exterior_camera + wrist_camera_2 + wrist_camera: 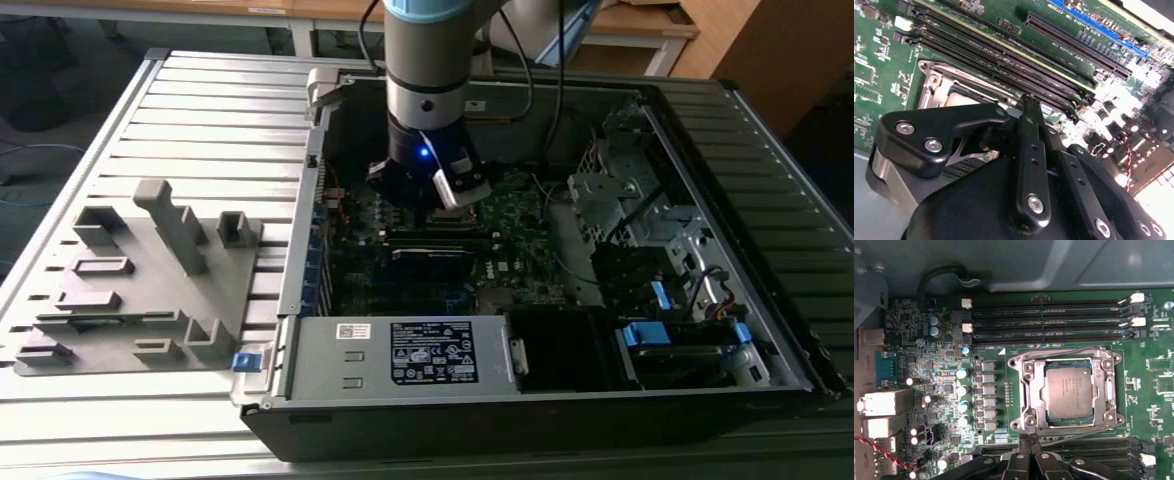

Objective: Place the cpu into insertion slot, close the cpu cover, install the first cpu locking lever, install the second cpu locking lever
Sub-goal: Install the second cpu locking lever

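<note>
The cpu (1069, 392), a dull silver square chip, lies flat in the insertion slot (1043, 390) on the green motherboard. The silver cpu cover (1026, 395) is down around it, its cut-out framing the chip. Thin wire locking levers run along two opposite sides of the socket (1064, 351) (1084, 430); whether they are latched I cannot tell. My gripper (1027, 439) hovers just beside the socket edge, shut with nothing between its black fingers. In the second wrist view the gripper (1027, 100) points at the cover's corner (934, 82). In the exterior view the gripper (447, 200) hangs inside the open computer case.
Long black memory slots (1049, 320) flank the socket on two sides. Capacitors (961, 390) and rear ports (884, 405) stand beside it, with a red-black wire (879, 450). The case walls (307, 200), drive bays (627, 210) and power supply (427, 350) surround the board. A grey fixture rack (147, 270) lies outside the case.
</note>
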`<state>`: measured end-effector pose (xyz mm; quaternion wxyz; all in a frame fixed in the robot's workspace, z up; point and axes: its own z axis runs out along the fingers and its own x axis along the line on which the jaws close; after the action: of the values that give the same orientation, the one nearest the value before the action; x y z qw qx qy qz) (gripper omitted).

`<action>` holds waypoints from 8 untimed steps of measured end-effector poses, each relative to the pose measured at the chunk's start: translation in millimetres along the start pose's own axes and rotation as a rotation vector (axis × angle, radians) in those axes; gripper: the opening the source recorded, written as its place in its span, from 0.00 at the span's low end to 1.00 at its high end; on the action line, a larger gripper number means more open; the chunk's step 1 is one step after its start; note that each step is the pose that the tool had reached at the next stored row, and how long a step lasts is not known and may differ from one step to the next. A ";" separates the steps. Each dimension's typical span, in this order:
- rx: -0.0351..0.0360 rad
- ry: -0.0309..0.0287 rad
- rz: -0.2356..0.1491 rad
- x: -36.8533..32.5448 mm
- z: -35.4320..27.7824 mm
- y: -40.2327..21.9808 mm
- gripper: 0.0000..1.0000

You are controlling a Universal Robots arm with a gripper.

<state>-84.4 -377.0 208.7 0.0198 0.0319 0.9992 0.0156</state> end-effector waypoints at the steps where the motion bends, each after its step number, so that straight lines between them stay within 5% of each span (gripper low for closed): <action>1: 0.0001 0.0000 0.000 0.3 0.6 0.0 0.11; 8: -0.0003 0.0001 0.000 2.6 5.0 -0.7 0.11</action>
<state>-86.9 -377.4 203.6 0.0198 0.0320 0.9992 0.0158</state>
